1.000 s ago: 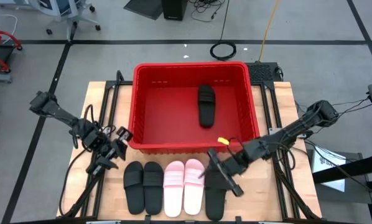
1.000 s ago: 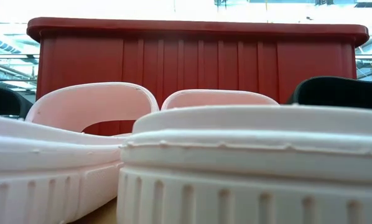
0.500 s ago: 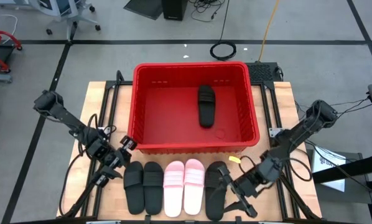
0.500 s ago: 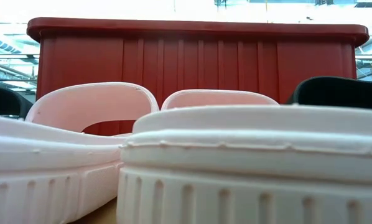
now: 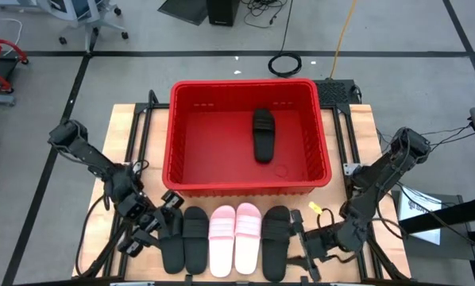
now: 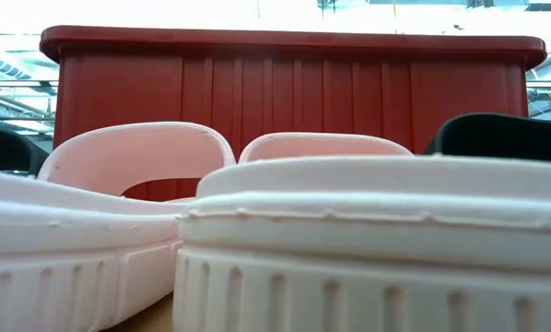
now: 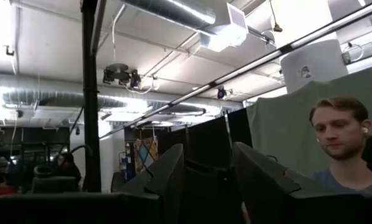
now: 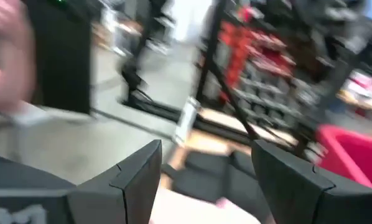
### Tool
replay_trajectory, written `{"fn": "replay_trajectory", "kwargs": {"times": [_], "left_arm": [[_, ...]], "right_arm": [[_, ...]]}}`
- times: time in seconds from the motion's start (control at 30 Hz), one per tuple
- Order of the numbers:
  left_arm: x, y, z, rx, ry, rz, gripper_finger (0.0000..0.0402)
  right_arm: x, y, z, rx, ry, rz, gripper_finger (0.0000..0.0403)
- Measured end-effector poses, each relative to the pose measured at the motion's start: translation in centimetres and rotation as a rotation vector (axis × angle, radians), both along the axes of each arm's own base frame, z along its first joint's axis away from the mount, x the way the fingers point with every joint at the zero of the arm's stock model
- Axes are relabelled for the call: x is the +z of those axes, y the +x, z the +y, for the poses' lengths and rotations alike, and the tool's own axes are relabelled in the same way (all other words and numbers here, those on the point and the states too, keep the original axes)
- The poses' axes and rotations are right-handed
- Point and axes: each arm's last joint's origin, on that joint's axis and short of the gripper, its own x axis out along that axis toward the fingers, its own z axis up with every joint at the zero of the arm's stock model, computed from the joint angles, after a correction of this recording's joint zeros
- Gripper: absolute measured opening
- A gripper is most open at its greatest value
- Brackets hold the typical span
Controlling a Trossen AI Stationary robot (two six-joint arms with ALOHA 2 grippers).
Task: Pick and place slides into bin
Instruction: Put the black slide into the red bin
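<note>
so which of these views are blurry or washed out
Right wrist view: smeared by motion blur, though the red bin and the gripper's open fingers still read. Low view: the pink slides fill the frame at close range, bright glare above the bin. Left wrist view: sharp but dim, with bright patches. High view: even and clear.

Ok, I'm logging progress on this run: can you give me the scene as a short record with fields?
bin: red, at the table's far side
in bin: one black slide
on table: five slides in a row, three black, two pink
left hand: raised beside the leftmost black slide, empty
right hand: open, beside the rightmost black slide
</note>
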Motion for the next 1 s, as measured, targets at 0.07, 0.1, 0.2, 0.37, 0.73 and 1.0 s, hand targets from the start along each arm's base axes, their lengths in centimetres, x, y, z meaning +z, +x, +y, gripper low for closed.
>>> {"fn": "replay_trajectory", "kwargs": {"times": [0.07, 0.1, 0.2, 0.37, 0.73, 1.0], "left_arm": [[0.2, 0.1, -0.2, -0.005, 0.004, 0.004, 0.0147], [0.3, 0.0, -0.3, -0.009, 0.003, 0.004, 0.0147], [0.3, 0.0, -0.4, -0.014, 0.001, 0.006, 0.0147], [0.3, -0.3, -0.7, -0.038, -0.004, 0.015, 0.0147], [0.4, -1.0, -1.4, -0.063, 0.002, -0.002, 0.0147], [0.4, -1.0, -1.4, -0.063, 0.002, -0.005, 0.0147]], "right_arm": [[-0.2, 0.4, 0.4, -0.075, -0.032, 0.059, 0.0238], [-0.3, 0.7, 0.7, -0.094, -0.059, 0.091, 0.0238], [-0.7, 1.9, 2.0, -0.113, -0.125, 0.161, 0.0238], [-1.6, 4.0, 4.2, -0.177, -0.297, 0.276, 0.0238], [-5.1, 6.7, 6.8, -0.279, -0.465, 0.572, 0.0238], [-7.9, 6.3, 6.2, -0.354, -0.48, 0.749, 0.0238]]}}
